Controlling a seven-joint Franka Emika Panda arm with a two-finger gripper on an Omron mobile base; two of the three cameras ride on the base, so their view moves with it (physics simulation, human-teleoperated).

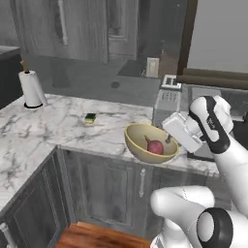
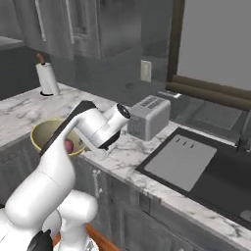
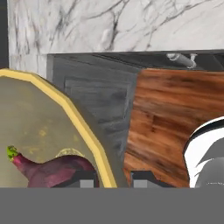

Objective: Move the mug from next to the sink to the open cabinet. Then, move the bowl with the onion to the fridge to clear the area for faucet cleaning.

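The arm bends forward from its base, wrist tipped down, and the gripper (image 3: 113, 179) clasps the near rim of the bowl (image 1: 145, 138), one fingertip (image 3: 83, 178) inside, the other outside. The bowl hangs tilted off the counter (image 1: 63, 128) edge; the onion (image 3: 52, 168) lies just beside the inner finger.

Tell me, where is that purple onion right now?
The onion lies inside the yellow bowl, which is tilted at the counter's front edge, just left of the toaster.
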